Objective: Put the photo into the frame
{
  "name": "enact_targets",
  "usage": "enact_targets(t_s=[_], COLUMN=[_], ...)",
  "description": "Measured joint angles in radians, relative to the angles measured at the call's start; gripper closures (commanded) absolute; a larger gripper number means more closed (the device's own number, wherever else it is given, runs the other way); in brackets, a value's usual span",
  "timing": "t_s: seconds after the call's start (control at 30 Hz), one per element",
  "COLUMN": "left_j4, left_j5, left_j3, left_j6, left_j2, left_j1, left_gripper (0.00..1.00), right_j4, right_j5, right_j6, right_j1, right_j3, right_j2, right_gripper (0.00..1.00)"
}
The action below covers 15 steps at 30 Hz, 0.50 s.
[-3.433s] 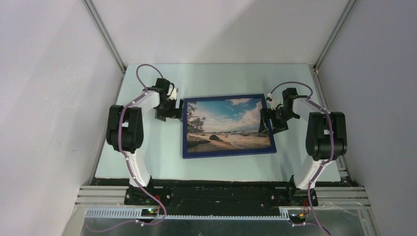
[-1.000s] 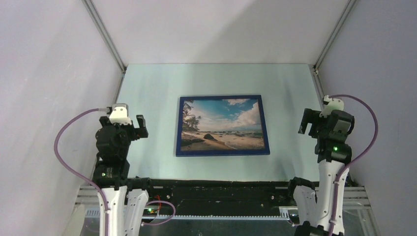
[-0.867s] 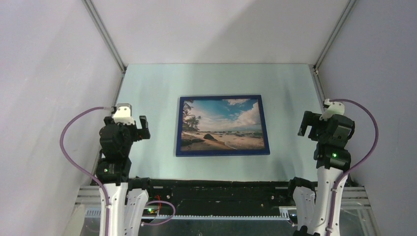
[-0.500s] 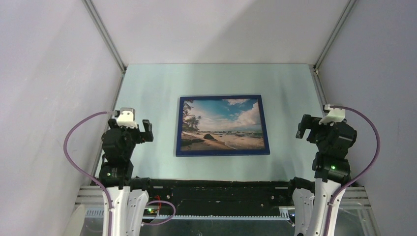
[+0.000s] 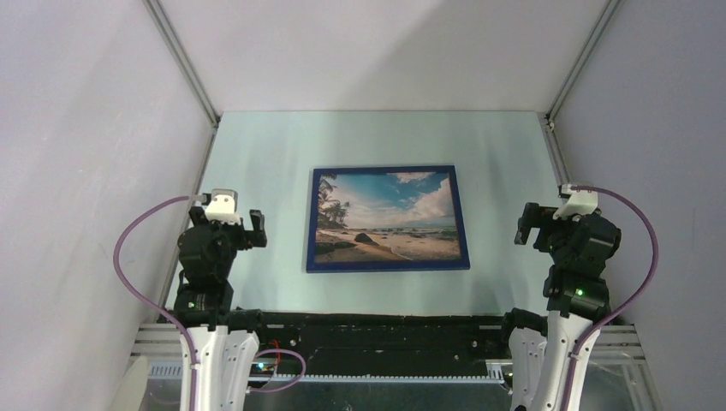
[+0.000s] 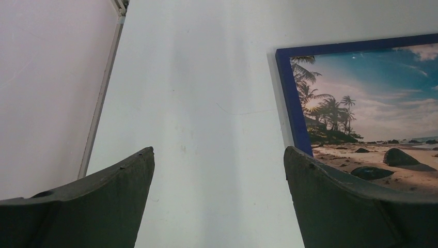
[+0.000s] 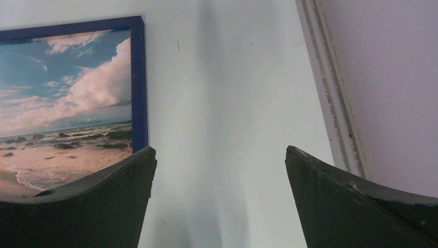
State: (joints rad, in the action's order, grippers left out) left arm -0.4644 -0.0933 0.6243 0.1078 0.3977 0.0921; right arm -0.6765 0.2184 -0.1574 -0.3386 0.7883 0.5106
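Blue rails of the frame (image 6: pixel 294 98) enclose the photo (image 5: pixel 388 216) on all four sides. The print lies flat inside the frame, picture side up, showing sky, clouds, palms and sand. The assembly rests on the pale table (image 5: pixel 265 154), between the two grippers and forward of both. The left gripper (image 6: pixel 219 150) hangs above the table with its jaws spread wide and nothing between them. Bare table surface shows in the gap. In the left wrist view the frame's left rail and its far left corner lie ahead and to the right of the gripper. The right-hand finger (image 6: pixel 351 206) overlaps the lower part of that rail in the picture, but the top view shows the gripper apart from the frame, with no contact. The left-hand finger (image 6: pixel 93 206) lies toward the white side wall (image 6: pixel 46 93). The right gripper (image 7: pixel 220 149) is likewise fully spread and carries nothing. In the right wrist view the frame's right rail and far right corner lie ahead and to the left of this gripper. The left-hand finger (image 7: pixel 88 206) overlaps the print's shoreline in the picture, and the top view again shows clear separation from the frame. An aluminium edge rail (image 7: pixel 330 103) runs ahead and to the right of the right gripper, along the foot of the enclosure wall. A purple cable (image 5: pixel 137 248) loops outward from the left wrist, and a matching cable (image 5: pixel 646 231) loops from the right wrist.
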Motion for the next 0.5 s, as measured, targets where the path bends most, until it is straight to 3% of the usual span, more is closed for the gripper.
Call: enact_targets(t_s=[0.5], left_j4=[0.015], left_j5=[0.012], left_j3=[-0.010], left_j6=[0.026], left_j2=[-0.023], left_j1=[0.000], left_gripper=[0.00], right_j4=[-0.008], right_j5=[0.037], right_j6=[-0.016], right_j1=[-0.028], right_j3=[-0.003], right_j2=[-0.006], right_gripper=[0.01])
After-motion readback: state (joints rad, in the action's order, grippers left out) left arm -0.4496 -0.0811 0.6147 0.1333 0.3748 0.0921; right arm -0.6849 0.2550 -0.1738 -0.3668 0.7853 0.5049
